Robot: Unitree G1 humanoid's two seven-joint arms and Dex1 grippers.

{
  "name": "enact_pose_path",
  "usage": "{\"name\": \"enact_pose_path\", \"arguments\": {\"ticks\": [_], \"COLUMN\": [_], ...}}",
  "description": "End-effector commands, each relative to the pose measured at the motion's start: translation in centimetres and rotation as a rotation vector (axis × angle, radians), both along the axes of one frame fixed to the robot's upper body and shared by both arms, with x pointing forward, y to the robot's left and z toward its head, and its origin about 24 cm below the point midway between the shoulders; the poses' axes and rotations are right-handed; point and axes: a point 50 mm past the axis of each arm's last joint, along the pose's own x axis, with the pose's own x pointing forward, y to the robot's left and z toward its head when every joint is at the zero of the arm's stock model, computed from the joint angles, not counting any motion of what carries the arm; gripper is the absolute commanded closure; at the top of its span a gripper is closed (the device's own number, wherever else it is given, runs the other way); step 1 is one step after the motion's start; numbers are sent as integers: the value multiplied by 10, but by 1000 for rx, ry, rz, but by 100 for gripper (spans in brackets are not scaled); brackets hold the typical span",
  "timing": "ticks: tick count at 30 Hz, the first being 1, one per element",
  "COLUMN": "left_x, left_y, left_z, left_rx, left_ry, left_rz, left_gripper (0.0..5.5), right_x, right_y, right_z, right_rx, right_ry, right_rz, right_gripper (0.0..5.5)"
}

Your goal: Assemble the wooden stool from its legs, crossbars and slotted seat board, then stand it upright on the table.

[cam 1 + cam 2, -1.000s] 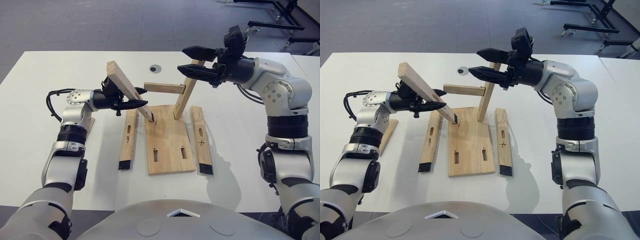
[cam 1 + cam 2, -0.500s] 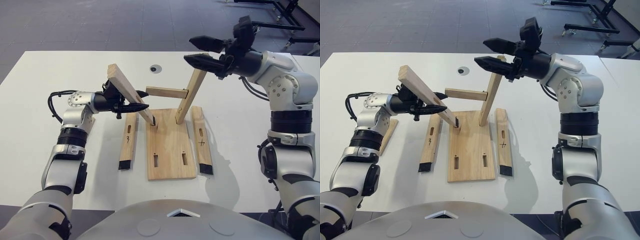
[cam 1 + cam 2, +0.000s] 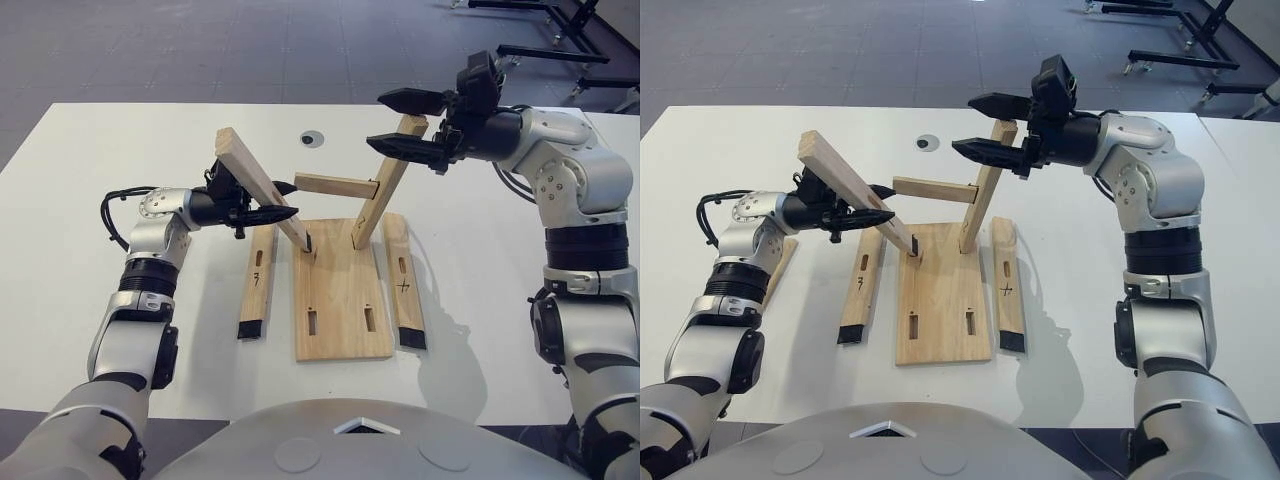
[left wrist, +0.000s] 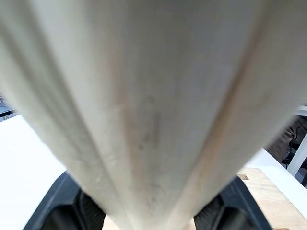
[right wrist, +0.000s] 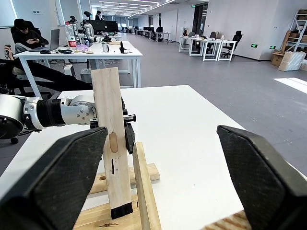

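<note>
Now at centre: the seat board (image 3: 342, 300) lies flat on the table (image 3: 100, 180), with its two far slots filled and its two near slots open.
Standing legs: the left leg (image 3: 250, 165) leans steeply out of its slot. The right leg (image 3: 385, 185) leans the other way and carries a pegged crossbar (image 3: 335, 184), whose free end is near the left leg and apparently not yet in it.
Left fingers (image 3: 268, 214): closed on the left leg, partway up.
Right fingers (image 3: 412, 98): spread wide and holding nothing, one on either side of the right leg's top.
Change: half a second ago the right fingers were already around that top; they have dropped only slightly. The leg stands unaided.
Meaning: this is probably a fresh grip, to swing the legs together and seat the crossbar.
Count: one seat board. Four legs: two standing, and two loose legs (image 3: 257, 280) lying flat, one on each side of the board. Two crossbars: one pegged, and a spare crossbar (image 3: 780, 262) lying by the left arm.
</note>
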Motion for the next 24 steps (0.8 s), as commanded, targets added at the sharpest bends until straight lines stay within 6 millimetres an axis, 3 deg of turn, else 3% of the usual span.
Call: {"name": "enact_pose_path", "arguments": {"ticks": [1, 11, 24], "left_x": [-5, -10, 2], "left_y": [7, 4, 5], "left_z": [-14, -19, -15], "left_rx": [-9, -137, -265], "left_ry": [37, -4, -23], "left_rz": [70, 151, 341], "left_gripper": [348, 348, 348], "right_x": [-3, -6, -9], "right_y": [-5, -5, -3], "right_z": [-32, -35, -39], "right_rx": [-69, -92, -103], "right_ry": [135, 153, 162], "right_rz": [-22, -6, 11], "right_gripper": [132, 132, 132]}}
